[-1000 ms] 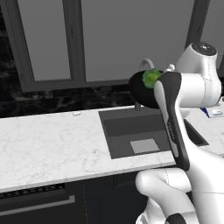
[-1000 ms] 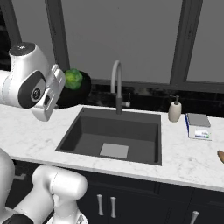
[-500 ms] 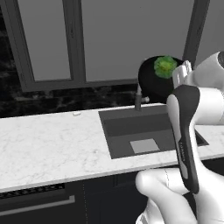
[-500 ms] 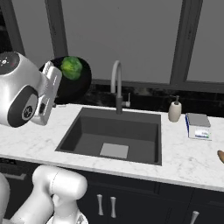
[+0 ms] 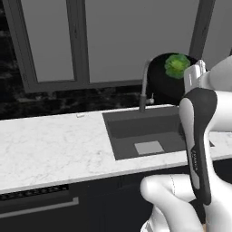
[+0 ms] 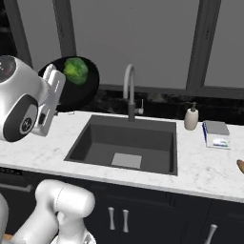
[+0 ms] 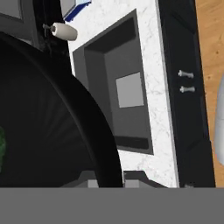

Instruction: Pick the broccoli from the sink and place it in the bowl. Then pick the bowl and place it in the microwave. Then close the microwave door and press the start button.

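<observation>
Two cameras behind the arm, one on each side, look forward and down at a marble worktop and its sink, which both share. A third camera on the hand sits right against the bowl and looks steeply down at the same sink, rolled sideways.

One bowl, one broccoli, one sink, one faucet, one soap bottle.

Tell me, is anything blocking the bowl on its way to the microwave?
I can't tell: the microwave isn't in these pictures. The gripper holds the bowl with the broccoli up in open air, left of the faucet and above the counter.
</observation>
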Available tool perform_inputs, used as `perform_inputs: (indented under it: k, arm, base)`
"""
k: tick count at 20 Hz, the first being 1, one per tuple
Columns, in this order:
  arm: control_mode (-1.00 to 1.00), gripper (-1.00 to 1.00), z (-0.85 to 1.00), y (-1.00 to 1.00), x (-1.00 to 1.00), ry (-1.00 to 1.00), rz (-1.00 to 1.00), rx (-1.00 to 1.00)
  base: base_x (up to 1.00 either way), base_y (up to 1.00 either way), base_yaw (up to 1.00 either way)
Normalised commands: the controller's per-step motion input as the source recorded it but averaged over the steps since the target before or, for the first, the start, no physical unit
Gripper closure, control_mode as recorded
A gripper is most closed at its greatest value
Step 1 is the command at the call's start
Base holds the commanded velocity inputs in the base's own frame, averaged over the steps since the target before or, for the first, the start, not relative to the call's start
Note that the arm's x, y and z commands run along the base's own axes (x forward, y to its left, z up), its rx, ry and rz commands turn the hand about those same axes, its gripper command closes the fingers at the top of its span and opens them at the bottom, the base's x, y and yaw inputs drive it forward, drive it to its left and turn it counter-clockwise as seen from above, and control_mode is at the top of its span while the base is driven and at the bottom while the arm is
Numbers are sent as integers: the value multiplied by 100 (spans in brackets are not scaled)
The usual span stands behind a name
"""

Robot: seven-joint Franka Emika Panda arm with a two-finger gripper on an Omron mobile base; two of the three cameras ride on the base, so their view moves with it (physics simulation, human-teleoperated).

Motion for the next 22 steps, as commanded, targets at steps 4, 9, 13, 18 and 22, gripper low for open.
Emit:
perform_inputs:
  k: [4, 9, 13, 18, 22]
  arm:
    - [100, 100, 0, 0, 0, 0, 0, 0]
    - [100, 100, 0, 0, 0, 0, 0, 0]
    - [100, 100, 0, 0, 0, 0, 0, 0]
    - [100, 100, 0, 0, 0, 0, 0, 0]
    - [100, 100, 0, 0, 0, 0, 0, 0]
  base:
    - [-91, 98, 19]
    - [-62, 100, 46]
    - [-13, 100, 65]
    - [0, 67, 88]
    - [0, 28, 98]
